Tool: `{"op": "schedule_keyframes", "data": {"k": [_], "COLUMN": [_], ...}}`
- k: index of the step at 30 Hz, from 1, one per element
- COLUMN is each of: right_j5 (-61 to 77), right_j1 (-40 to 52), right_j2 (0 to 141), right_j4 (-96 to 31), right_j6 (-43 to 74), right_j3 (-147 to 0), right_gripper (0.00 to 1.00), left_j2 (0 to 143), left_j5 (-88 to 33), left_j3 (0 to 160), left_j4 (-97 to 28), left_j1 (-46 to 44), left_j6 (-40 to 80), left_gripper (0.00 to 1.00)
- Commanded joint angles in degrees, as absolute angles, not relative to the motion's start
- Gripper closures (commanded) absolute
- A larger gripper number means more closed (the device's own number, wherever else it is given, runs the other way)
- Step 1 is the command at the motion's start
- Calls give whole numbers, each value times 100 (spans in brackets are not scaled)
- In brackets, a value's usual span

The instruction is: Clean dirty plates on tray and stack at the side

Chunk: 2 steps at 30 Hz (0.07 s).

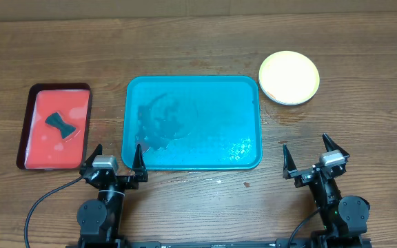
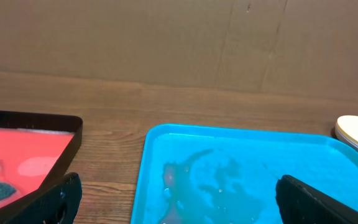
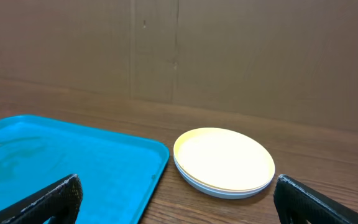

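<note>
The plates (image 1: pixel 289 77) sit in one stack on the worktop (image 1: pixel 198 41), just beyond the far right corner of the tray (image 1: pixel 240 103) and apart from its rim; the top one is pale yellow, and paler edges show beneath it in the right wrist view. The tray lies in the middle of the worktop with no plate on it, only a wet film (image 1: pixel 164 124) across its left half. To its left lies a red tray (image 1: pixel 54 89) with a dark sponge (image 1: pixel 60 124) in it. The left gripper (image 1: pixel 118 153) hangs at the tray's near left corner, jaws spread wide and holding nothing. The right gripper (image 1: pixel 306 146) hangs off the near right corner, also spread and empty.
</note>
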<state>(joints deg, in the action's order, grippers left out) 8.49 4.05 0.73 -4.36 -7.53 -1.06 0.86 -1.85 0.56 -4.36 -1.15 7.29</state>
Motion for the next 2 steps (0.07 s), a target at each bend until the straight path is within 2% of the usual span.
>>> {"op": "schedule_keyframes", "data": {"k": [1,2], "right_j5": [764,764], "right_j1": [362,362], "right_j2": [16,16], "right_j4": [-414,-414], "right_j6": [-733,-733], "right_j3": [-45,-45], "right_gripper": [0,0], "left_j2": [25,25], "left_j5": [-128,-128], "left_j3": [27,25], "left_j4": [-445,-445], "left_j1": [-152,-152], "left_j6": [620,620], "left_gripper": [0,0]}}
